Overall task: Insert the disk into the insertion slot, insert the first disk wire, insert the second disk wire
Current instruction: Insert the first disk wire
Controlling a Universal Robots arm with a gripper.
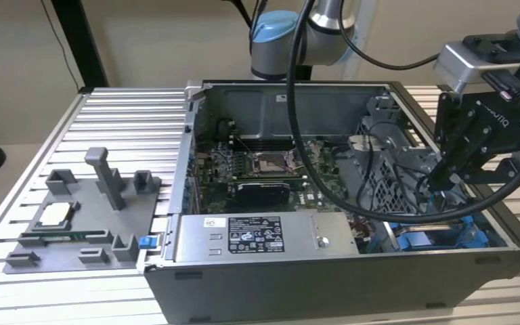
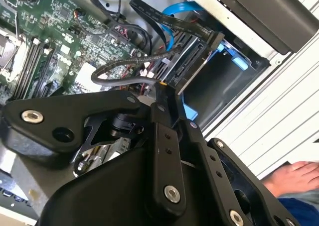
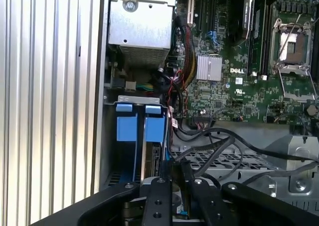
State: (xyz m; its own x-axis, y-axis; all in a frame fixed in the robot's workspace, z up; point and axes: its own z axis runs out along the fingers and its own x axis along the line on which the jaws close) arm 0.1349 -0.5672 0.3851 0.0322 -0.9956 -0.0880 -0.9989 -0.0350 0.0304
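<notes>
The disk stands on edge inside the insertion slot, its blue carrier tabs at the bay's mouth. In the exterior view my gripper hangs over this bay at the case's right end. In the second wrist view the gripper is shut on the black end of a thin grey disk wire, just short of the disk's edge. A flat black wire runs to that same edge. The first wrist view shows the fingers low beside the disk.
The grey power-supply box sits along the case's front wall. The motherboard with its CPU socket lies beyond. Loose black cables cross the perforated metal beside the bay. A grey fixture tray stands on the table. A person's hand is beside the table.
</notes>
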